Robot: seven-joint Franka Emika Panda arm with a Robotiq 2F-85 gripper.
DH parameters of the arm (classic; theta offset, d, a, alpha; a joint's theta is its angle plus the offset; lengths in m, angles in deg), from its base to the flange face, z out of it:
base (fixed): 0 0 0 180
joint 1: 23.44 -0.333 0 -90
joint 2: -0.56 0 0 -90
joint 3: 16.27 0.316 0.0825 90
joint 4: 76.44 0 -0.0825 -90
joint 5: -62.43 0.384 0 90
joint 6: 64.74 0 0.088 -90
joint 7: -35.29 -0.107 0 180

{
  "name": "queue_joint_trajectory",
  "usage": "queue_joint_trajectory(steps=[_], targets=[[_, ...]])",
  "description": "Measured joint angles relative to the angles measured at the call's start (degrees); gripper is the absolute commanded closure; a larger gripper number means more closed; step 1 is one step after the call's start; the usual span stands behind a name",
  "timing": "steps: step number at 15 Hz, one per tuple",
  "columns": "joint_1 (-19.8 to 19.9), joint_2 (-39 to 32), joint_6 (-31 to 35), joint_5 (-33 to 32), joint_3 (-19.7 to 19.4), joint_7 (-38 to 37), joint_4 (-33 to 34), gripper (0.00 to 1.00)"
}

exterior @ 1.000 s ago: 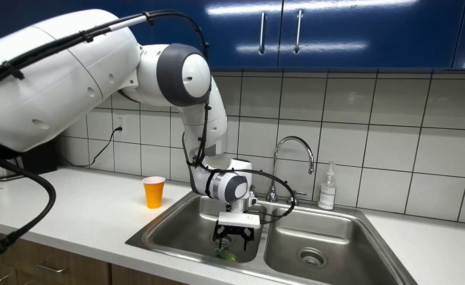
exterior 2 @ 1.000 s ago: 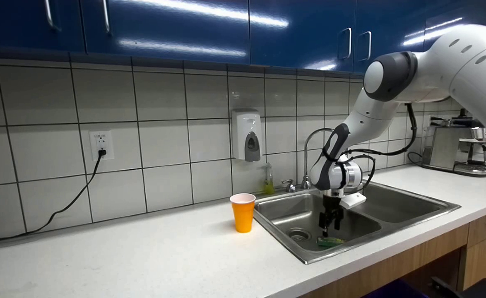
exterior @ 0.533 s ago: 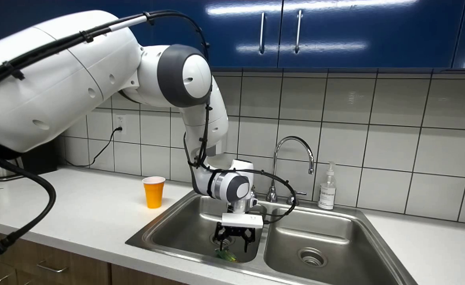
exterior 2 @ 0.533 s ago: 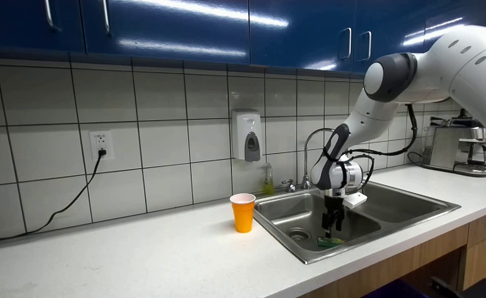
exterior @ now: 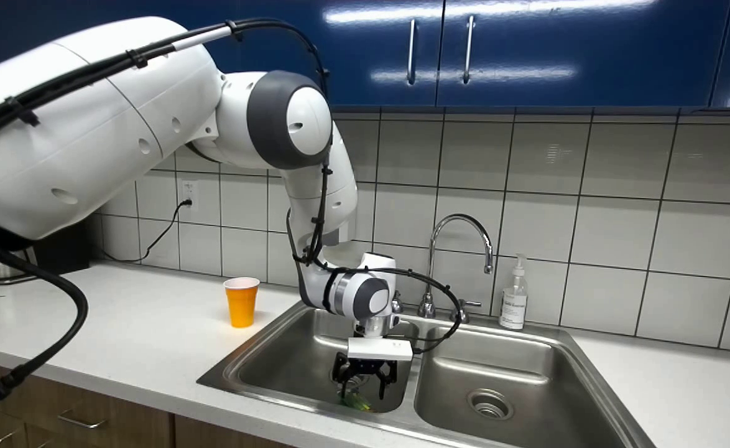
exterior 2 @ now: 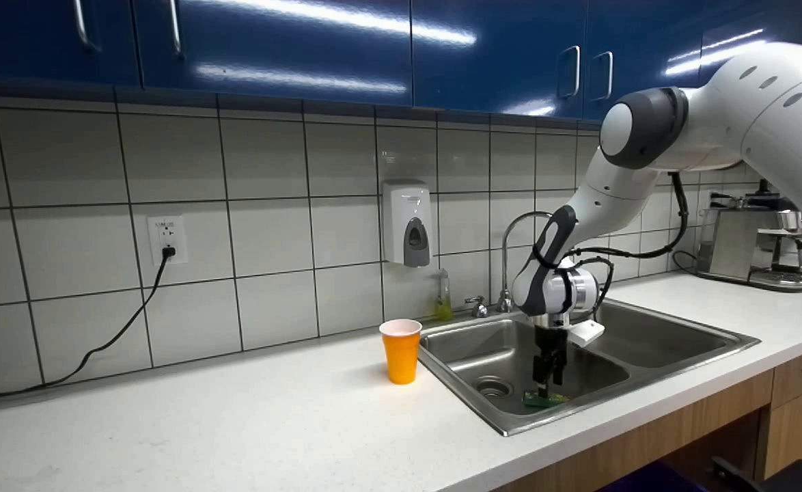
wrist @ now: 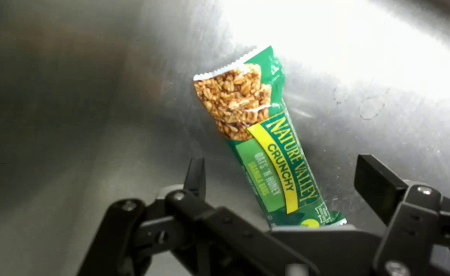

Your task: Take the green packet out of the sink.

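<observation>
The green packet (wrist: 275,165) is a granola bar wrapper with brown and yellow print. It lies flat on the bottom of the sink (exterior: 240,381), in the basin nearer the orange cup. My gripper (wrist: 286,182) is open, its two fingers standing wide on either side of the packet's lower half in the wrist view. The packet's near end is partly hidden behind the gripper body. In both exterior views the gripper (exterior: 362,391) (exterior 2: 550,387) points down just over the packet (exterior: 357,403) (exterior 2: 541,400). I cannot tell whether a fingertip touches the basin.
An orange cup (exterior: 241,305) stands on the counter beside the sink rim (exterior 2: 469,386). The chrome faucet (exterior: 430,267) rises behind the basins. A soap bottle (exterior: 514,302) stands at the back of the sink. A divider separates the basins close to the gripper.
My gripper has come slightly lower toward the packet, with a small sideways shift. The packet and the cup have not moved.
</observation>
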Motion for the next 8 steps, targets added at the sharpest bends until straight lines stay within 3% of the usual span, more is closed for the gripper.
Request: queue_joint_trajectory(steps=[8], targets=[[-0.50,-1.07,-0.61,0.00,0.11,1.93,-0.07,0.00]])
